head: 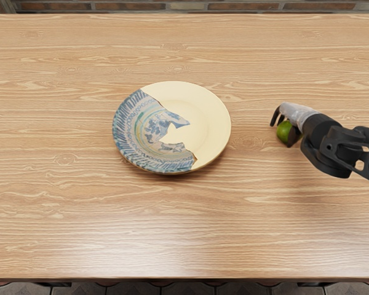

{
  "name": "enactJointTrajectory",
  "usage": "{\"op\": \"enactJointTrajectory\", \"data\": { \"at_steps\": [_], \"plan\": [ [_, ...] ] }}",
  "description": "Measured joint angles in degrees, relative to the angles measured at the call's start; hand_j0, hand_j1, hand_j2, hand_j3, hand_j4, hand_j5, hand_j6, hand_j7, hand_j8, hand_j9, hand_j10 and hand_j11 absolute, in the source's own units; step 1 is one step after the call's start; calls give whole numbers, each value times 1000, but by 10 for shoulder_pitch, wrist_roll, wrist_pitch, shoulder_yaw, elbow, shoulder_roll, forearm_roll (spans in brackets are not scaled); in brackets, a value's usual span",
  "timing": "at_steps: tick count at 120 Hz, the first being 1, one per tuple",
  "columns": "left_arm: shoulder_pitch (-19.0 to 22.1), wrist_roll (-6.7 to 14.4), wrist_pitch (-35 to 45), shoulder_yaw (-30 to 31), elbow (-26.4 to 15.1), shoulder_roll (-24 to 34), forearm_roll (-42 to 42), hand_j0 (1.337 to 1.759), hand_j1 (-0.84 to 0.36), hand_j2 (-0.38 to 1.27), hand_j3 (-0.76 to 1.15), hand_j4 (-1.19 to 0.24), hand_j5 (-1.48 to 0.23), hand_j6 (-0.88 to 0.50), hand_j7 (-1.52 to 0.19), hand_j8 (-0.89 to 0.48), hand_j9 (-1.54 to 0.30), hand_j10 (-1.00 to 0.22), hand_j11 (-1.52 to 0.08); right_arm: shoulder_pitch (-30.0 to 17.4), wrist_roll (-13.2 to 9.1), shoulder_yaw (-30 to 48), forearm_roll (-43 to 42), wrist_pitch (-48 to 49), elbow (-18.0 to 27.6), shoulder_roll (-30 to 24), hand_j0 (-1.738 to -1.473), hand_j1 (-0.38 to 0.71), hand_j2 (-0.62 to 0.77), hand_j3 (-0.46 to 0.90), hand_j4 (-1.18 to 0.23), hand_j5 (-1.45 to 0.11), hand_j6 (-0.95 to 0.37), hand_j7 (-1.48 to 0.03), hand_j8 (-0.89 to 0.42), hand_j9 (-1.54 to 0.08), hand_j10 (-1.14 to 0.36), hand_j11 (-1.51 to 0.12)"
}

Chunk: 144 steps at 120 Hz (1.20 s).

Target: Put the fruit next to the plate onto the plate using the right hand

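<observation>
Wooden tabletop [172,239] in foreground; patterned plate [212,110] at centre. Green fruit [284,130] right of plate, apart from it, low on tabletop, gripped by curled fingers [275,117] of right hand [295,115]. Likely hazards: round fruit slipping from shallow grip; rolling off plate if released high.

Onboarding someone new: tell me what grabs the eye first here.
The plate, half blue-patterned and half plain yellow, sits at the middle of the wooden table. To its right, apart from it, the right hand curls around a small green fruit.
</observation>
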Motion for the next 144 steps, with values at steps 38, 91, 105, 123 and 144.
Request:
{"op": "enactJointTrajectory", "data": {
  "at_steps": [38, 91, 105, 123, 144],
  "plan": [
    [0, 0, 0, 0, 0, 0, 0, 1658, 349, 0, 0, 0, 0, 0, 0, 0, 0, 0, 0, 3, -2, 4, 7, 2, 0, 5, -1645, 159, 240, 0, -791, -1082, -460, -1046, -304, -1051, -448, -1055],
    [0, 0, 0, 0, 0, 0, 0, 1658, 349, 0, 0, 0, 0, 0, 0, 0, 0, 0, 0, 48, -1, 6, 17, 16, 9, 6, -1649, 109, 223, 5, -794, -1281, -457, -1124, -271, -1238, -403, -1214],
    [0, 0, 0, 0, 0, 0, 0, 1658, 349, 0, 0, 0, 0, 0, 0, 0, 0, 0, 0, 71, -1, 6, 29, 33, 13, 7, -1651, 108, 220, 5, -790, -1304, -454, -1129, -259, -1256, -383, -1243],
    [0, 0, 0, 0, 0, 0, 0, 1658, 349, 0, 0, 0, 0, 0, 0, 0, 0, 0, 0, 98, 0, 6, 41, 59, 14, 22, -1652, 141, 276, 3, -786, -1323, -445, -1132, -236, -1266, -359, -1252],
    [0, 0, 0, 0, 0, 0, 0, 1658, 349, 0, 0, 0, 0, 0, 0, 0, 0, 0, 0, 126, -1, 6, 58, 78, 12, 46, -1653, 156, 277, 3, -784, -1333, -423, -1133, -222, -1264, -350, -1243]
  ]
}}
